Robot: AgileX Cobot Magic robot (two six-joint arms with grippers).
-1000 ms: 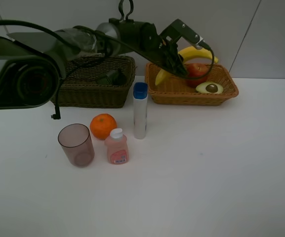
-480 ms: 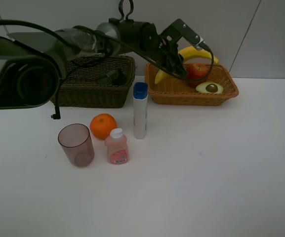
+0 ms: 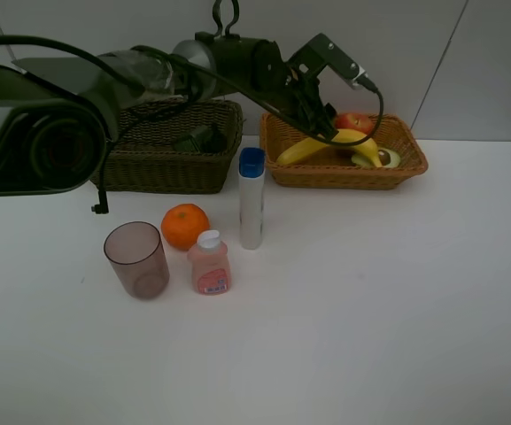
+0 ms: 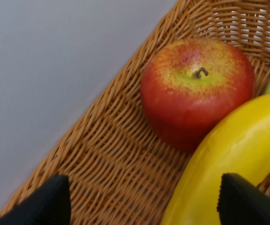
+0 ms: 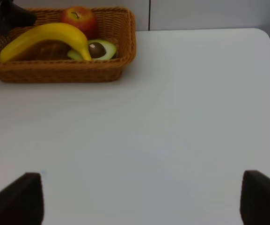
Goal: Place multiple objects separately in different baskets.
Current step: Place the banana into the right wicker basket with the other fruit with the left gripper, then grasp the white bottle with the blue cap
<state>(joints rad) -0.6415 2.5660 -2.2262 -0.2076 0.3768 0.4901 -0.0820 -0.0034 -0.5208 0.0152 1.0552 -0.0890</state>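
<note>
We see the left arm stretched across above the dark wicker basket, its left gripper hanging over the orange-tan basket with jaws spread wide, gripping nothing. The banana lies in that basket just beside the red apple, partly covering the avocado half. The right gripper hovers over the white table, jaws wide and empty.

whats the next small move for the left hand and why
Probably lift the left hand straight up out of the orange-tan basket: the banana lies inside by the red apple, the jaws stand open, and the orange is not yet sorted.
</note>
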